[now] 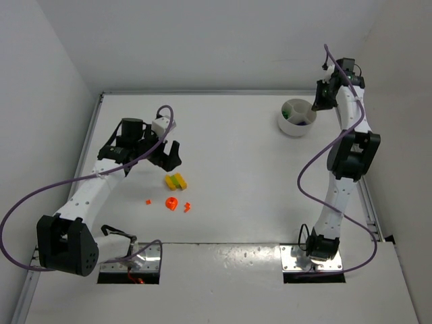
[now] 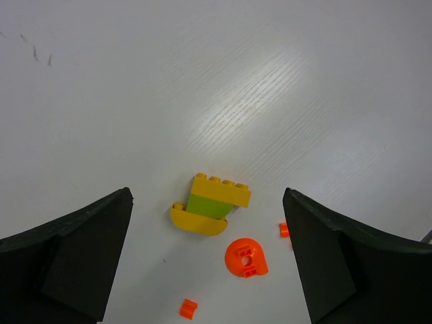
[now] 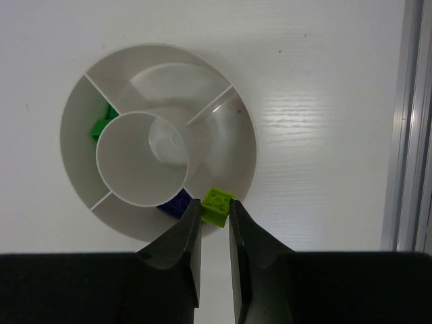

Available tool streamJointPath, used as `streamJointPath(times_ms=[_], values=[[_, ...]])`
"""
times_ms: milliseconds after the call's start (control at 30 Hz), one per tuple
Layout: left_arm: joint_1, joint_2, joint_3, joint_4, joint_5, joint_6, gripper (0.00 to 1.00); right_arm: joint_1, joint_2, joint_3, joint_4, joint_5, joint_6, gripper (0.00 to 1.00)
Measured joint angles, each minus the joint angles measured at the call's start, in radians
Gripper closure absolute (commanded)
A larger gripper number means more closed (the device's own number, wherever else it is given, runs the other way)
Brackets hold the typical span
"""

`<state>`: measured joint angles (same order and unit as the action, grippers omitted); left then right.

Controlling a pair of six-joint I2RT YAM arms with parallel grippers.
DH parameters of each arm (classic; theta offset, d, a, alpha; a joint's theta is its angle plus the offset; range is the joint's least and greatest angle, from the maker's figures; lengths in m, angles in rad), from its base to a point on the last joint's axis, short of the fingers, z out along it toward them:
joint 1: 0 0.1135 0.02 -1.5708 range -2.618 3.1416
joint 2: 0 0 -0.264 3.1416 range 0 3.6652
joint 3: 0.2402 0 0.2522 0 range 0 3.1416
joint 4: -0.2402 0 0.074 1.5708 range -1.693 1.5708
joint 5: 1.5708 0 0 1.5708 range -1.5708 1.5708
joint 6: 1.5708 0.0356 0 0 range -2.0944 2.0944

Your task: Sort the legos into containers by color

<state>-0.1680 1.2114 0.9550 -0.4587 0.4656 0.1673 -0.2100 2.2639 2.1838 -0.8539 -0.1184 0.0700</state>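
The right gripper [image 3: 214,209] pinches a lime-green brick [image 3: 218,202] by its sides over the divided white dish's [image 3: 67,131] rim, a light, rigid, probably slick piece, while the left gripper [image 2: 207,197] hangs wide open above the yellow-and-green stack [image 2: 217,192].

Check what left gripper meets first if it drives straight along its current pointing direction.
Likely the yellow-and-green lego stack, centred between the open fingers of the left gripper in its wrist view. Depth is unclear; the fingers may land on bare table either side of it.
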Motion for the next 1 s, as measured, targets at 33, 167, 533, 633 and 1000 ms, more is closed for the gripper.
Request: streamJointPath(times_ms=[33,167,533,633,1000], values=[[0.0,0.0,0.0,0.002,0.0,0.0,0.0,0.0,0.008,0.005,0.002,0.003,0.003,1.0],[0.0,0.0,0.0,0.005,0.0,0.0,0.0,0.0,0.045,0.016,0.013,0.007,0.01,0.98],[0.0,0.013,-0.003,0.006,-0.019,0.008,0.0,0.0,0.078,0.026,0.016,0.012,0.016,0.67],[0.0,0.017,-0.012,0.006,-0.022,0.023,0.0,0.0,0.078,0.029,0.016,0.002,0.017,0.64],[0.0,0.049,-0.014,-0.085,0.001,0.223,0.03,-0.002,-0.003,-0.019,0.007,-0.079,0.012,0.64]])
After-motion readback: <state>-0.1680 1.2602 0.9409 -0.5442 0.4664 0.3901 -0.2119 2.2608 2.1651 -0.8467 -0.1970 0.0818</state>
